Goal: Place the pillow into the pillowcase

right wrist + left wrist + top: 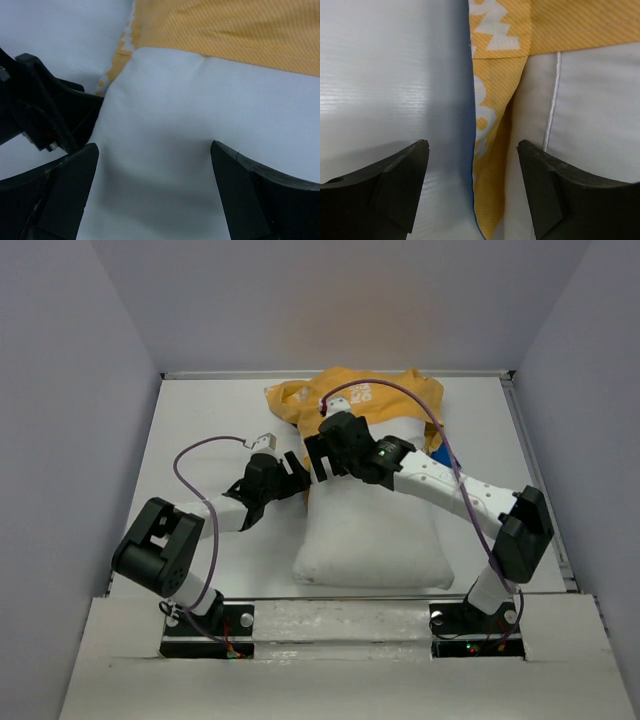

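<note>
The white pillow (372,530) lies in the middle of the table, its far end tucked under the yellow pillowcase (352,395). At the pillow's far left corner hangs my left gripper (297,472). In the left wrist view that gripper (472,150) is open and straddles the pillowcase's yellow side edge (492,145), with the pillow (592,110) to its right; neither jaw touches the cloth. My right gripper (318,458) hovers just beside it. Seen from the right wrist, it (154,147) stands wide open over bare pillow (200,115), below the pillowcase hem (225,30).
The white table (200,420) is walled by grey panels at left, right and back. My two grippers sit close together; the left gripper (45,107) shows at the left of the right wrist view. A purple cable (200,455) loops above the left arm.
</note>
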`<move>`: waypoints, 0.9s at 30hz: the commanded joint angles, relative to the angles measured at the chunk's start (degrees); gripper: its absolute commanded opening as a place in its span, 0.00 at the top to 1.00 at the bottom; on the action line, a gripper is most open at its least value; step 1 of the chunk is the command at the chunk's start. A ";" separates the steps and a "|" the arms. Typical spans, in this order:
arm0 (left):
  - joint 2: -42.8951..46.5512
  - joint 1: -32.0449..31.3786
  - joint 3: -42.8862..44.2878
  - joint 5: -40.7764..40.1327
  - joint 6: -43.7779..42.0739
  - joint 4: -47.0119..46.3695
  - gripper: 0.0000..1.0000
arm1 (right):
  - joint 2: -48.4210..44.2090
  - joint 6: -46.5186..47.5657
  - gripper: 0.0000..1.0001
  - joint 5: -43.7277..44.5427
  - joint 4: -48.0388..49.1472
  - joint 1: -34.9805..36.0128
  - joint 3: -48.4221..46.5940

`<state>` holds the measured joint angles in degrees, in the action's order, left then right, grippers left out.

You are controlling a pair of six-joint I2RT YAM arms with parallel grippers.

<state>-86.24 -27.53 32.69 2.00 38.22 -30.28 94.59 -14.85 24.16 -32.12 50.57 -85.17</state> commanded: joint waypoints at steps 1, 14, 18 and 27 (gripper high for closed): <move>-2.97 0.11 2.91 3.18 0.36 -7.24 0.19 | 5.51 1.40 0.00 6.86 -5.41 0.59 -4.92; -2.20 -0.07 0.99 13.80 2.48 -15.60 1.00 | 3.77 0.00 1.00 8.62 2.67 -9.77 1.84; 9.13 -0.33 -3.06 17.95 4.49 -13.67 1.00 | 0.78 1.57 1.00 8.62 5.05 -14.00 2.20; 22.34 -0.33 -6.32 27.61 5.82 -5.75 1.00 | -0.72 3.69 1.00 7.49 6.28 -16.99 -0.17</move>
<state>-66.19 -27.83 27.77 19.33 42.30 -36.69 92.73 -13.02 28.21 -30.11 35.64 -83.46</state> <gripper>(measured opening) 0.017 0.046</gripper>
